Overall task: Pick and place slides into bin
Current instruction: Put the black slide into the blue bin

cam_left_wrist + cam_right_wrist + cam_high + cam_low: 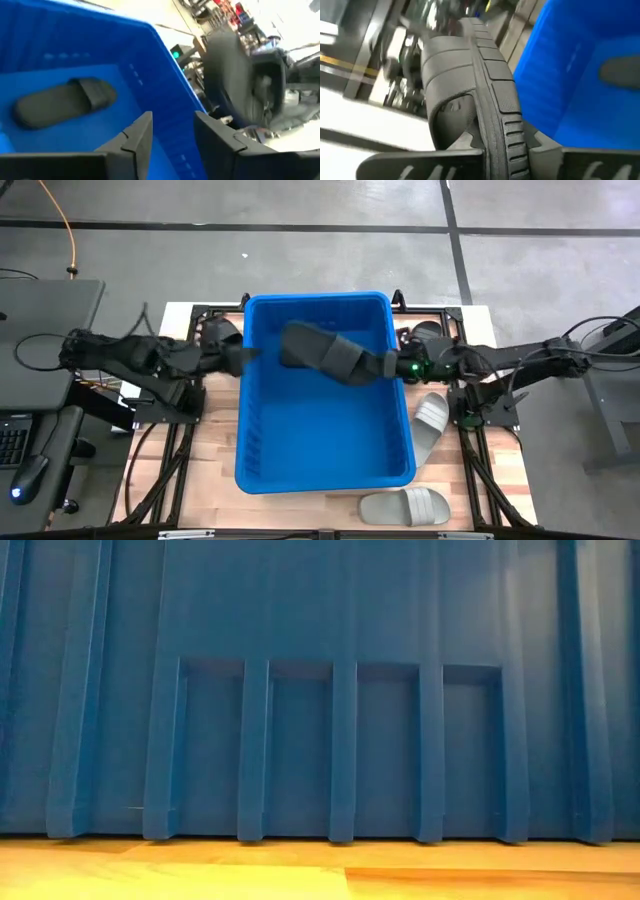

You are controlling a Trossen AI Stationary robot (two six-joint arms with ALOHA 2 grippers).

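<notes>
- Two black slides show over the bin (pixel 325 470): one lies flat inside it (pixel 62 102), toward the far wall, and the right gripper (pixel 392 366) holds the other one (pixel 345 358) up in the air above the bin's right side.
- Right gripper's fingers are pinched tight on the thin sole edge of that slide (pixel 492 117), with the strap hanging off to one side.
- That hold looks small, so I think the slide could swing or slip out; over the bin that is fine, but near the rim it could tip out onto the table.
- Left gripper (pixel 238 358) sits at the bin's left rim, near the far corner, with its fingers apart (pixel 137 132) and nothing between them.
- Both grippers are close across the far end of the bin, so a quick move could bump the held slide into the left one.
- Two light grey slides wait on the wooden table (pixel 505 500): one just beside the bin's right wall (pixel 430 420), one by the near right corner (pixel 405 506).
- Room is tight between the bin and the table's right edge; the inside of the bin has plenty.
</notes>
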